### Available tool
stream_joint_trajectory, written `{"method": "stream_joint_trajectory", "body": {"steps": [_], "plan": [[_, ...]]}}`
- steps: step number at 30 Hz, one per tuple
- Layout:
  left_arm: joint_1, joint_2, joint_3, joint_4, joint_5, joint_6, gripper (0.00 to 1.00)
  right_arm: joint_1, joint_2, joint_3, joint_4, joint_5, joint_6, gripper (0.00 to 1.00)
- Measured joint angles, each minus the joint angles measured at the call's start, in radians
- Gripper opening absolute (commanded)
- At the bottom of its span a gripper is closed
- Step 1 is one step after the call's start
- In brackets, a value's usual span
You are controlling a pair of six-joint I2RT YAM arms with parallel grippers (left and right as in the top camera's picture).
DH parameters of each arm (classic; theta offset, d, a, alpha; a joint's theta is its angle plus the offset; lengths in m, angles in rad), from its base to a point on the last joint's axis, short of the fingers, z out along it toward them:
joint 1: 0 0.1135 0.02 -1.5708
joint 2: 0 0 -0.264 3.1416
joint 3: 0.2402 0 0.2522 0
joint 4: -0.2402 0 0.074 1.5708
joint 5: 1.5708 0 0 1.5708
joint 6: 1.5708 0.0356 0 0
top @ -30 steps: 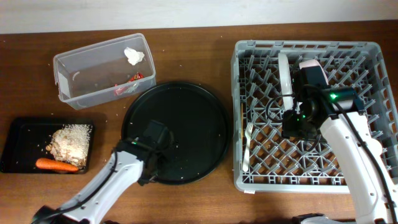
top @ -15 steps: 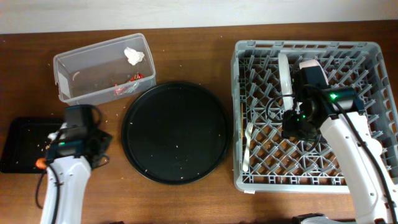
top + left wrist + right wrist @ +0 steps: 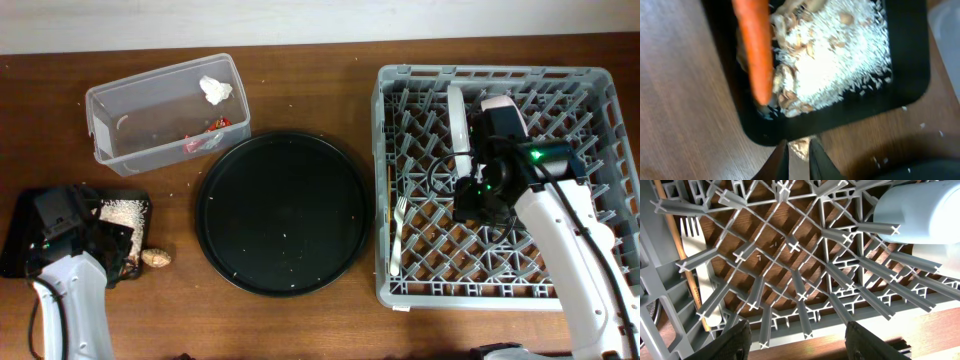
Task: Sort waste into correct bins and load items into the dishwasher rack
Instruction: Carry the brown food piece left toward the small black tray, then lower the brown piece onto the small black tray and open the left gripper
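Note:
My left gripper [image 3: 799, 150] is nearly shut and empty, and a small brown lump [image 3: 800, 146] lies on the table just off the near right corner of the shallow black tray [image 3: 20, 225]. The lump [image 3: 155, 257] shows beside that corner from above. In the tray lie an orange carrot [image 3: 754, 55] and beige food scraps [image 3: 835, 55]. The clear tub [image 3: 120, 150] holds a white tissue [image 3: 214, 89] and a red wrapper [image 3: 215, 125]. My right gripper [image 3: 797, 337] hangs open and empty over the grey dishwasher rack [image 3: 580, 290], which holds a white plate [image 3: 455, 125], a fork [image 3: 399, 235], a chopstick [image 3: 390, 200] and a light blue cup [image 3: 920, 212].
A large round black tray [image 3: 283, 212] lies between the tub and the rack, with a few crumbs on it. Crumbs dot the wooden table near the tub. The rack's upright pegs stand close under my right fingers.
My left arm has swung left from the round black tray to the shallow black tray. The right arm has not moved.

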Motion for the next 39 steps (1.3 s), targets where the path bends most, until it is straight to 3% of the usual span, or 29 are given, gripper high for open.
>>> {"method": "stream_joint_trajectory", "body": {"steps": [3, 8, 11, 18, 27, 39], "plan": [[0.000, 0.000, 0.000, -0.005, 0.046, 0.050, 0.34, 0.000, 0.000, 0.000, 0.000, 0.000, 0.000, 0.64], [-0.024, 0.000, 0.001, -0.092, 0.081, 0.100, 0.55, 0.000, 0.000, 0.000, 0.001, 0.000, 0.000, 0.64], [-0.068, 0.000, 0.001, -0.109, 0.088, 0.111, 0.60, 0.000, 0.000, 0.000, 0.001, 0.000, 0.000, 0.64], [-0.150, 0.001, -0.071, -0.041, 0.066, 0.110, 0.61, 0.000, 0.000, 0.000, 0.000, -0.001, 0.000, 0.64], [-0.152, 0.012, -0.142, 0.067, -0.011, 0.091, 0.61, 0.000, 0.000, 0.000, 0.000, -0.001, 0.000, 0.64], [-0.153, 0.160, -0.146, 0.163, -0.037, 0.091, 0.60, 0.000, 0.000, 0.000, 0.000, -0.001, -0.001, 0.64]]}}
